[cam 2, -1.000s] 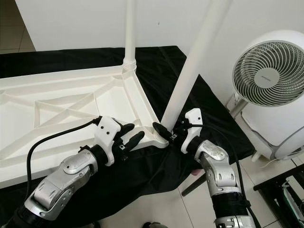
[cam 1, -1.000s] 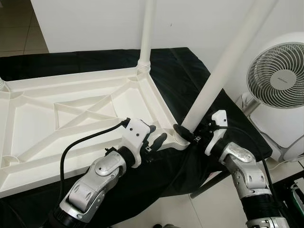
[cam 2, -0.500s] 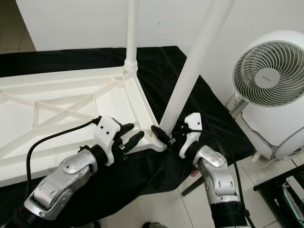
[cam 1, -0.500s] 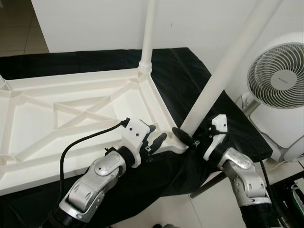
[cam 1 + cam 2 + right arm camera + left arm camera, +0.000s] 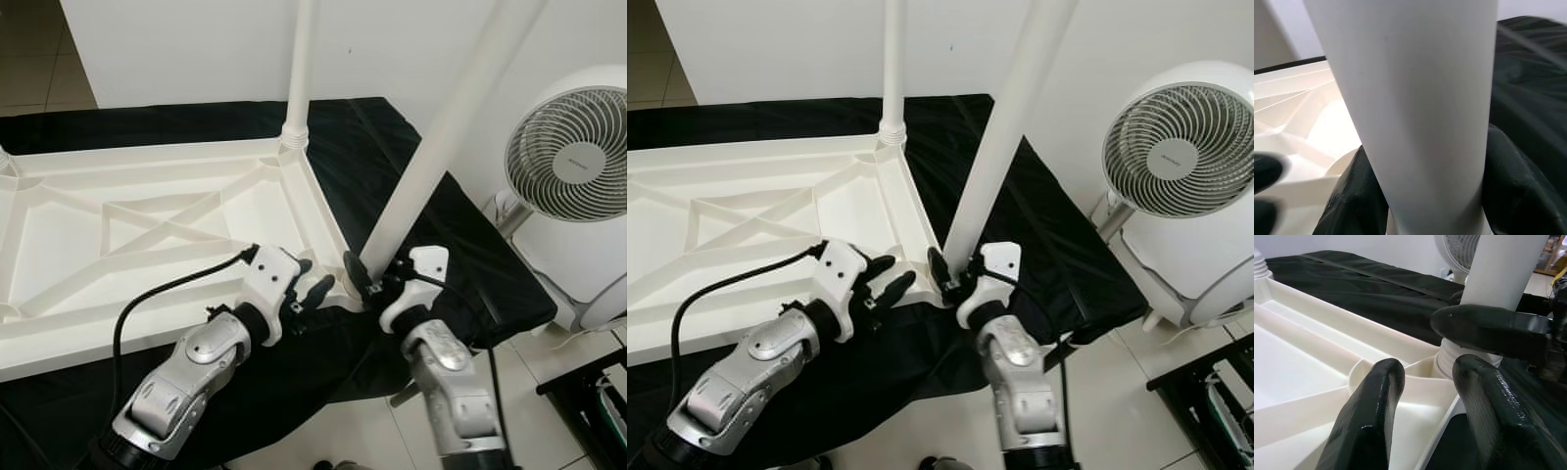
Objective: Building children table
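Leg-fitting step: right claw (image 5: 370, 277) clamped on the tilted white plastic tube leg (image 5: 431, 147) at the upturned white ribbed plastic tabletop's (image 5: 147, 235) corner socket (image 5: 1447, 363); left claw (image 5: 306, 289) parted, empty, beside. Next: keep turning it into the socket.

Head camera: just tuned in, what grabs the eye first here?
A white table leg leans at the near right corner of the upside-down white tabletop, with the right gripper clamped around its base. The left gripper rests open on the tabletop rim beside that corner. Another leg stands upright in the far corner.
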Available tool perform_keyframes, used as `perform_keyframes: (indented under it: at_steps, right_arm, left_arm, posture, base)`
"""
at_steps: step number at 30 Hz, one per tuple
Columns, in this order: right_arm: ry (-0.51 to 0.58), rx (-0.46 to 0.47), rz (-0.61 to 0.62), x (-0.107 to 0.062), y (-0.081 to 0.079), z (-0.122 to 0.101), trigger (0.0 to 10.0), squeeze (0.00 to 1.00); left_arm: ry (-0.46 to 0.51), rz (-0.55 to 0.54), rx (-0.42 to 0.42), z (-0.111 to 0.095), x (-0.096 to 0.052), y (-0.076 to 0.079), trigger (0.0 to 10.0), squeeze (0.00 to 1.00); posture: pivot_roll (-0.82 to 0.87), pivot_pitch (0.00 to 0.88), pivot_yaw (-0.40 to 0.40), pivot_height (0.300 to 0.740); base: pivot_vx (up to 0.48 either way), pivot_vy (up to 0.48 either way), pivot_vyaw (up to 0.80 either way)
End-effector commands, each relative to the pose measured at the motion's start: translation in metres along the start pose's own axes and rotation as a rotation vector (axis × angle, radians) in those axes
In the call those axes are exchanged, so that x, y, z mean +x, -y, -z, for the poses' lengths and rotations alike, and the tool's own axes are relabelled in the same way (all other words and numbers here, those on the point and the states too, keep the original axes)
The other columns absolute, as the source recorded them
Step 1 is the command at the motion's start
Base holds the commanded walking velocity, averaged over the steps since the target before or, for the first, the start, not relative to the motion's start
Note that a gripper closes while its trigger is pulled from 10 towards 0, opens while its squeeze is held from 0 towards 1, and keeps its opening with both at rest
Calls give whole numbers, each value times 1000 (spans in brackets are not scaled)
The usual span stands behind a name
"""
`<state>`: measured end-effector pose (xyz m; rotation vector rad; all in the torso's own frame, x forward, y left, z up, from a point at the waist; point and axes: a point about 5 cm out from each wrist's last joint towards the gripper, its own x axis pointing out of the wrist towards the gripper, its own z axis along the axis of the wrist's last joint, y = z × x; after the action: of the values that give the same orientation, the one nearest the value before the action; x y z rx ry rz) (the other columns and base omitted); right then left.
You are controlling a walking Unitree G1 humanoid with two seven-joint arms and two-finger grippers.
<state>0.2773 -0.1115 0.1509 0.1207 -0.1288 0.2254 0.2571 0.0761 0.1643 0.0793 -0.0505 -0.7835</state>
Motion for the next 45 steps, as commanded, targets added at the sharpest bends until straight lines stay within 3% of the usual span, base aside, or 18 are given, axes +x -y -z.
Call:
perform_keyframes:
  at_steps: [1,4,5,6,11,13,14,16,24,26,27,28,29,34,35,41,42,45]
  right_arm:
    - [-38,49,140,-4,15,7,10000,0]
    - [-32,58,149,-4,17,6,10000,0]
    - [-26,58,131,-5,17,4,10000,898]
    - [-21,53,106,-6,17,2,10000,1000]
    - [-9,17,-43,-8,21,-4,10000,1000]
    - [-13,7,-109,-8,22,-6,10000,953]
    - [-13,-7,-163,-8,23,-8,10000,0]
    - [-24,-32,-244,-6,29,-11,10000,0]
    - [-60,-65,-372,-1,40,-10,10000,0]
    - [-95,-82,-471,4,42,-6,9961,0]
    - [-110,-90,-500,7,43,-3,4980,0]
    - [-110,-90,-500,7,43,-3,4980,0]
    - [-120,-96,-525,10,44,-1,0,0]
    - [-132,-97,-551,14,47,1,0,0]
    - [-137,-86,-580,19,50,1,0,0]
    - [-137,-83,-609,21,51,1,0,0]
    - [-137,-83,-611,20,51,1,0,0]
    - [-136,-82,-615,19,51,2,0,0]
  left_arm:
    - [-3,143,-5,2,-2,6,10000,0]
    - [-1,139,-3,1,-2,4,10000,0]
    - [0,137,-2,1,-2,4,10000,0]
    - [0,136,-2,1,-2,4,10000,0]
    - [1,137,3,1,-1,3,10000,0]
    - [1,138,2,1,-2,3,10000,0]
    - [2,143,3,0,-2,3,10000,0]
    - [3,150,5,-1,-2,4,10000,0]
    - [-5,178,4,-1,-5,6,10000,0]
    - [-15,201,8,1,-7,7,10000,0]
    - [-17,205,6,1,-7,8,10000,0]
    - [-17,205,6,1,-7,8,10000,0]
    - [-15,203,4,1,-6,8,10000,0]
    - [-8,191,-2,1,-6,8,10000,0]
    - [-4,197,-27,3,-6,18,10000,0]
    - [-9,214,-76,5,-8,26,10000,0]
    - [-8,222,-77,4,-8,25,10000,616]
    - [-8,227,-77,4,-9,25,10000,616]
  posture:
    - [46,139,-81,740]
    - [46,139,-81,740]
    - [43,138,-79,740]
    - [43,138,-79,740]
    - [41,136,-80,740]
    - [41,136,-80,740]
    - [41,136,-80,740]
    - [42,129,-79,740]
    - [50,117,-80,740]
    - [55,109,-84,740]
    - [63,99,-87,740]
    - [63,99,-87,740]
    - [63,99,-87,740]
    - [70,91,-88,740]
    - [81,87,-91,740]
    - [81,87,-91,740]
    - [81,92,-91,740]
    - [81,92,-91,740]
  base:
    - [0,0,0]
    - [0,0,0]
    - [0,0,0]
    - [0,0,0]
    - [0,0,0]
    - [0,0,0]
    - [0,0,0]
    - [0,0,0]
    - [0,0,0]
    - [0,0,0]
    - [0,0,0]
    - [0,0,0]
    - [0,0,0]
    - [0,0,0]
    - [0,0,0]
    - [0,0,0]
    - [0,0,0]
    - [0,0,0]
